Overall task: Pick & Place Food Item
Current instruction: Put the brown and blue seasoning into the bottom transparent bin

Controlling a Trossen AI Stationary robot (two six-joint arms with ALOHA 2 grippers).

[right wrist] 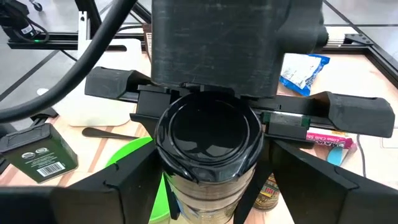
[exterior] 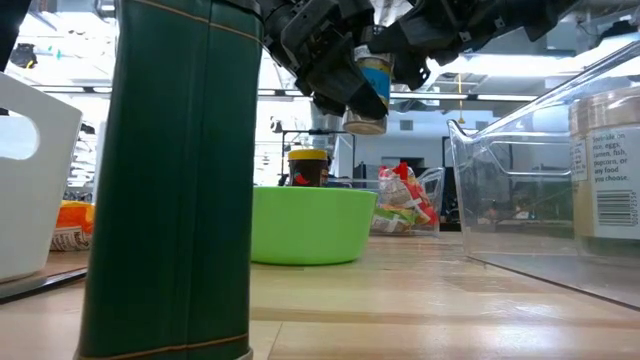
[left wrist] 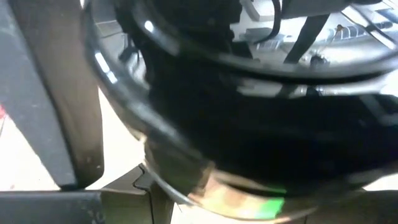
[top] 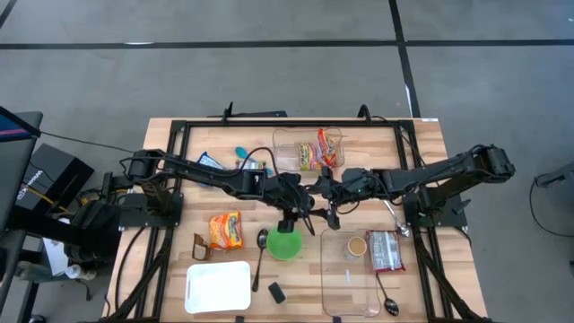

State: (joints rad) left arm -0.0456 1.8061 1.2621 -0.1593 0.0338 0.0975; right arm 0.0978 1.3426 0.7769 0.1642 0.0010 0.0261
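Grey floor [top: 269,81], perhaps concrete, dark seams.

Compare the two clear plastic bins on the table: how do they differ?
In the high view, the upper bin holds orange-and-red snack packets; the lower bin holds a tan-lidded jar, with a dark red packet beside the bin. The upper bin lies crosswise and looks smaller; the lower bin runs lengthwise and looks larger. Both are clear, open-topped and rest on the wooden table.
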